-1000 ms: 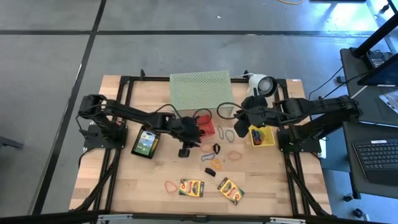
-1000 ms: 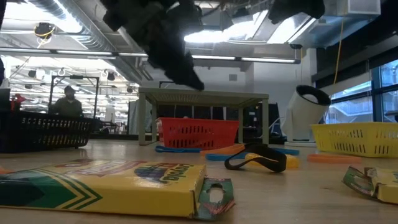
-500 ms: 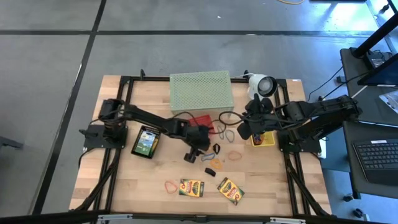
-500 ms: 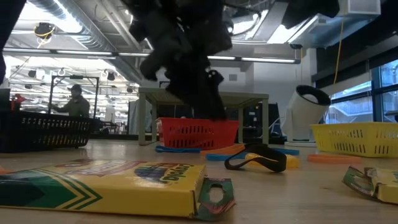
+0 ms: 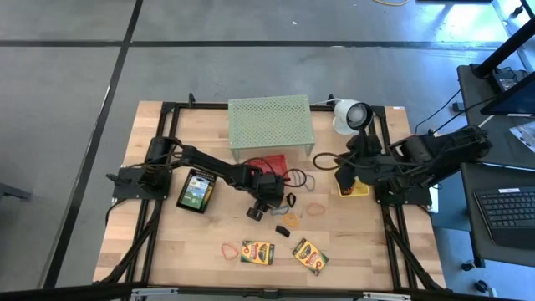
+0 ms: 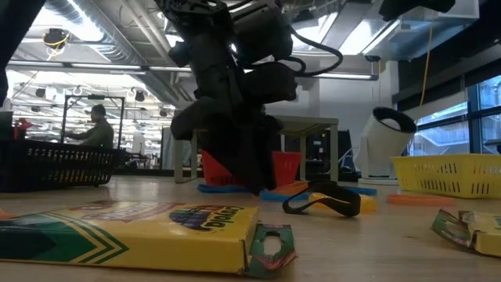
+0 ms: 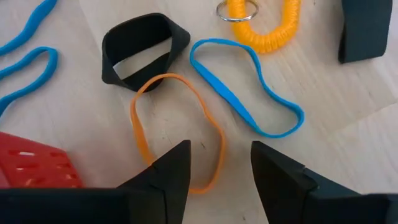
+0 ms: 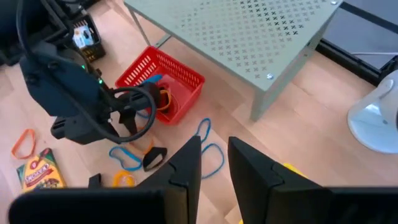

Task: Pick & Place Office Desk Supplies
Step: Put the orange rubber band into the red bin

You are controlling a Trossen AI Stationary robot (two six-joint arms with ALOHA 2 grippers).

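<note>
My left gripper (image 7: pixel 221 165) stands open, low over the table's middle, pointing steeply down at an orange rubber band (image 7: pixel 177 134) that lies flat. One side of the band runs between the fingers; I cannot tell whether they touch it. Around it lie a blue band (image 7: pixel 245 87), a black loop (image 7: pixel 146 53) and an orange coil (image 7: pixel 261 25). Two crayon boxes (image 5: pixel 257 252) (image 5: pixel 309 255) lie near the front edge. My right gripper (image 8: pixel 214 155) hangs high by the yellow basket (image 5: pixel 355 188), with a narrow gap and nothing in it.
A red basket (image 8: pixel 165 84) sits behind the left gripper. The green mesh stand (image 5: pixel 269 125) and a white lamp (image 5: pixel 351 114) stand at the back. A dark tray with a blue and green packet lies at the left. More bands (image 5: pixel 315 208) (image 5: pixel 228 249) lie on the wood.
My left gripper has come down from above the red basket toward the bands at the table's middle, and its wrist has rolled. My right gripper has gone toward the table's right edge, to the yellow basket.
</note>
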